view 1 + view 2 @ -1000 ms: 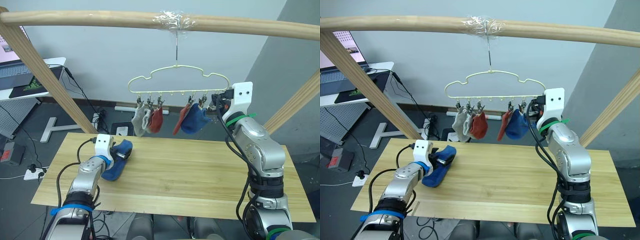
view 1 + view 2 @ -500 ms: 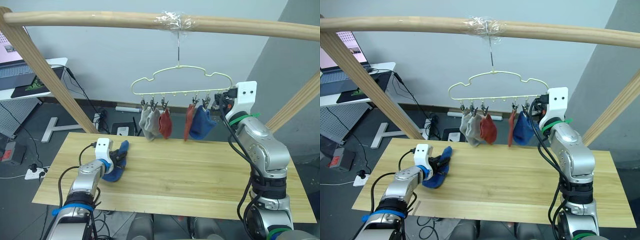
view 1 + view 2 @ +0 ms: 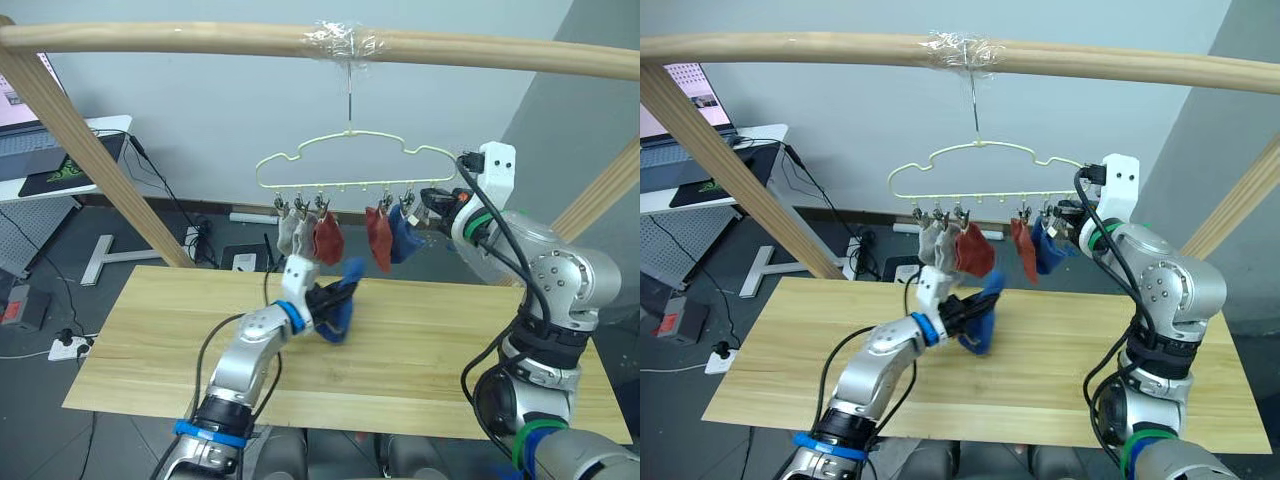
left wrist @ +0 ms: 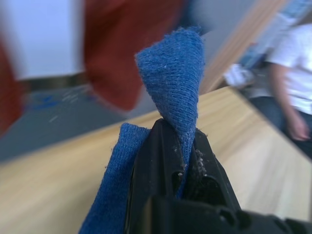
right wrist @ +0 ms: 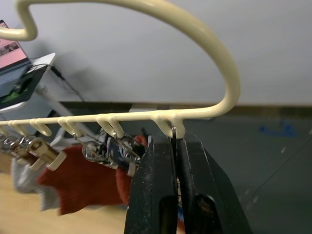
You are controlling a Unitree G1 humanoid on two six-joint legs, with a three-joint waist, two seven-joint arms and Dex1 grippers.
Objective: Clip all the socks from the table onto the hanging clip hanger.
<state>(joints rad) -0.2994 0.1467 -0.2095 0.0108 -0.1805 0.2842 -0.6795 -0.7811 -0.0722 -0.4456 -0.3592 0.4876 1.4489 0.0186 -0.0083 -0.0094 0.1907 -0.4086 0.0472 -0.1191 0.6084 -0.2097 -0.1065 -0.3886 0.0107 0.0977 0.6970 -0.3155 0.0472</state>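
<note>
blue sock (image 3: 338, 300) in left gripper (image 3: 326, 296)

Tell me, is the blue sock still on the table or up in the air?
Up in the air. The left tool pinches the blue sock, which hangs clear above the table.

hanger: clip hanger (image 3: 352, 158) hangs from wooden bar (image 3: 200, 38), 5 socks clipped
left gripper (image 3: 332, 296): lifted above table (image 3: 420, 340), gripping blue sock (image 3: 341, 300)
right gripper (image 3: 428, 203): at hanger's right end
</note>
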